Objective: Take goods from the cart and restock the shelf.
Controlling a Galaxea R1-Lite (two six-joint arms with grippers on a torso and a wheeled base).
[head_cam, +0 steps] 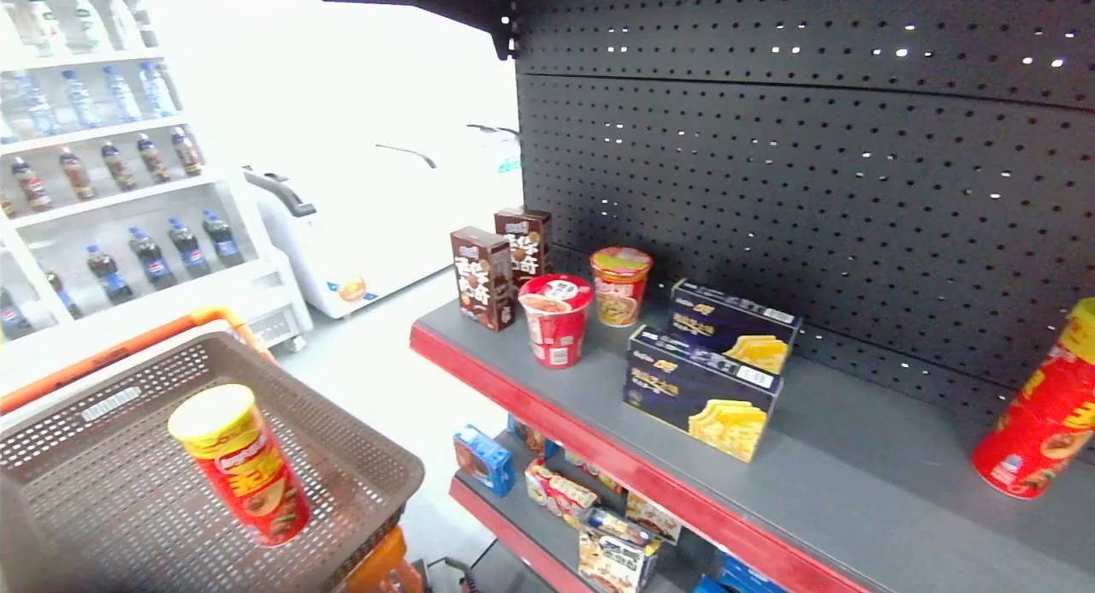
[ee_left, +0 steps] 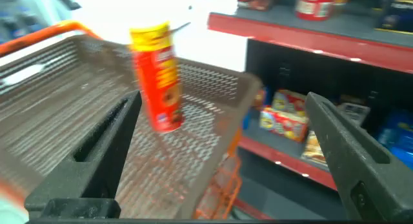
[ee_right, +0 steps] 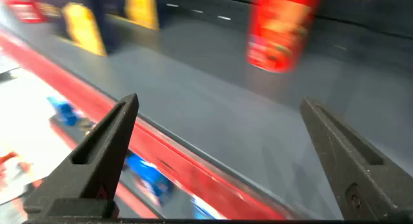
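Shelf can (head_cam: pixel 1039 405) partly beyond frame edge

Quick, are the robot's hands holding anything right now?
Left hand: open, holding nothing.
Right hand: open, holding nothing.

The grey shelf (head_cam: pixel 855 482) with its red front edge carries, from its left end, two brown boxes (head_cam: pixel 483 278) standing one behind the other. Next come a red cup (head_cam: pixel 555 319) with a yellow-lidded cup (head_cam: pixel 619 286) behind it, two dark blue boxes (head_cam: pixel 703 393) lying one behind the other, and, well apart at the right, a red can (head_cam: pixel 1044 409) near the pegboard back (head_cam: pixel 813 191). Left of the shelf, the brown cart basket (head_cam: pixel 359 456) holds a second red can (head_cam: pixel 240 465) standing on its mesh floor, and the lower shelf (head_cam: pixel 523 518) carries a blue packet (head_cam: pixel 484 459) and other small packs (head_cam: pixel 560 490).
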